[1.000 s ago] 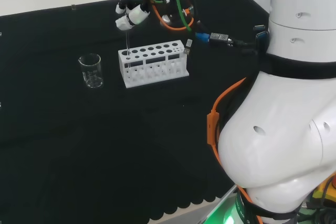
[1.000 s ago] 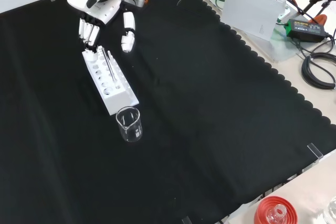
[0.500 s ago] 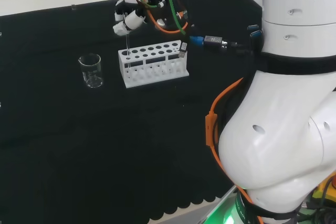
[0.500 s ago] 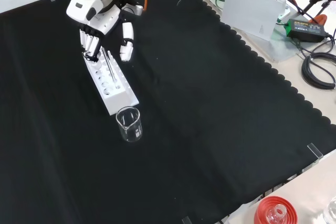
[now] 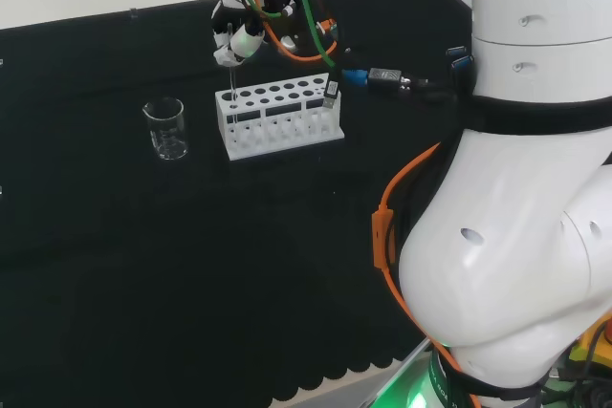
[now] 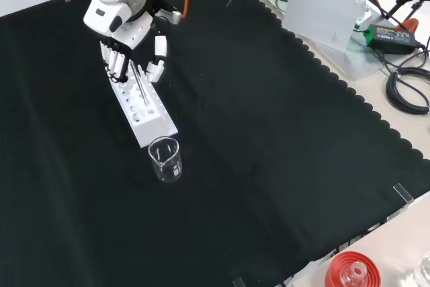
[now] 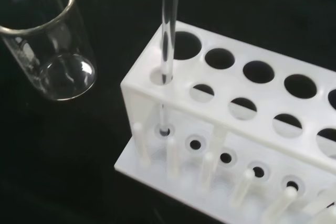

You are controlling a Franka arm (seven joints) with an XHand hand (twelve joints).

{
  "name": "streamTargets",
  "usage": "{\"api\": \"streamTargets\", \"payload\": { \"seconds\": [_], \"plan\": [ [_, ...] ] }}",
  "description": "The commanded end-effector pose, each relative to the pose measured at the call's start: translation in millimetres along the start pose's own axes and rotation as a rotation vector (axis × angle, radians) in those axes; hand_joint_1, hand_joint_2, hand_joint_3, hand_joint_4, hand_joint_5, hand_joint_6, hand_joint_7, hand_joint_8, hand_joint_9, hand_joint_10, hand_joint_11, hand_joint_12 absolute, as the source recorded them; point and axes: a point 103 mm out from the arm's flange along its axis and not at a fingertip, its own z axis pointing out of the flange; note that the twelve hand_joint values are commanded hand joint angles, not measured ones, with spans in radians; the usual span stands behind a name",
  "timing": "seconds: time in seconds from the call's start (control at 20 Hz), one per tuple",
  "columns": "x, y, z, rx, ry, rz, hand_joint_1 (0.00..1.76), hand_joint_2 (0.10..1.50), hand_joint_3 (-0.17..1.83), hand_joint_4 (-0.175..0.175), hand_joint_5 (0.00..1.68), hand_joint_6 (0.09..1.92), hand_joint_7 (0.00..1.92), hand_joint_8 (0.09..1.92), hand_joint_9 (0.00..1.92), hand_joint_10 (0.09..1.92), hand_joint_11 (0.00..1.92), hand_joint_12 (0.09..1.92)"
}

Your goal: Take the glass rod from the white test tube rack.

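A: Rod position, please?

B: Thin clear glass rod (image 7: 167,51) stands upright in a corner hole of the white plastic test tube rack (image 6: 140,107), lower tip seated in the rack's base plate, as the wrist view shows. In the head view that is the rack's left end.

A: And the black and white robot hand (image 6: 124,48)?

B: Directly over that end of the rack. In the front view its fingers (image 6: 113,62) point down at the rod's top, thumb apart on the other side. Whether they actually pinch the rod, I cannot tell from either view.

A: Anything else on the counter (image 6: 269,139)?

B: Small clear glass beaker (image 5: 167,128), upright, just beside the rack's rod end, not touching it. Looks dry inside. Red ribbed ring stand (image 6: 351,270) sits at the near edge in the front view, well apart from the rack.
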Motion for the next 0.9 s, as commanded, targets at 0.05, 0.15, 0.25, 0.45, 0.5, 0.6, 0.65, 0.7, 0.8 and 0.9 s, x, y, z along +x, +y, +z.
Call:
{"api": "streamTargets", "payload": {
  "seconds": [0.05, 0.15, 0.25, 0.45, 0.5, 0.6, 0.65, 0.7, 0.8, 0.9],
  "plan": [
    [0.4, 3.7, -4.7, -0.020, -0.001, -0.006, 0.78, 0.84, 0.47, -0.038, 0.65, 0.91, 0.76, 0.76, 1.11, 0.59, 1.11, 1.12],
    [-0.2, 3.6, -5.3, -0.028, -0.004, -0.013, 0.79, 0.84, 0.50, -0.041, 0.66, 0.91, 0.78, 0.76, 1.13, 0.58, 1.13, 1.11],
    [-1.5, 3.1, -5.4, -0.035, -0.011, -0.014, 0.80, 0.83, 0.52, -0.047, 0.68, 0.91, 0.80, 0.75, 1.16, 0.55, 1.16, 1.09],
    [-1.2, 2.8, -5.7, -0.041, -0.038, -0.013, 0.87, 0.82, 0.56, -0.100, 0.76, 0.88, 0.90, 0.73, 1.29, 0.46, 1.32, 0.98],
    [0.1, 3.4, -6.4, -0.050, -0.039, -0.019, 0.89, 0.81, 0.56, -0.121, 0.79, 0.87, 0.93, 0.72, 1.33, 0.43, 1.37, 0.93],
    [-0.2, 3.3, -7.5, -0.061, -0.041, -0.030, 0.93, 0.81, 0.57, -0.157, 0.83, 0.85, 0.98, 0.70, 1.43, 0.35, 1.47, 0.84],
    [-0.5, 4.0, -7.9, -0.061, -0.040, -0.029, 0.95, 0.81, 0.57, -0.166, 0.84, 0.84, 1.01, 0.69, 1.47, 0.31, 1.51, 0.80],
    [0.6, 5.4, -8.0, -0.063, -0.043, -0.029, 1.00, 0.88, 0.47, -0.127, 0.88, 0.93, 1.04, 0.69, 1.51, 0.28, 1.55, 0.76],
    [1.3, 6.2, -8.9, -0.064, -0.055, -0.026, 1.07, 1.02, 0.22, -0.106, 0.92, 1.04, 1.10, 0.67, 1.58, 0.21, 1.61, 0.70],
    [4.2, 7.3, -9.6, -0.062, -0.072, -0.019, 1.11, 1.09, 0.09, -0.131, 0.93, 1.07, 1.14, 0.66, 1.63, 0.15, 1.65, 0.65]
  ]
}}
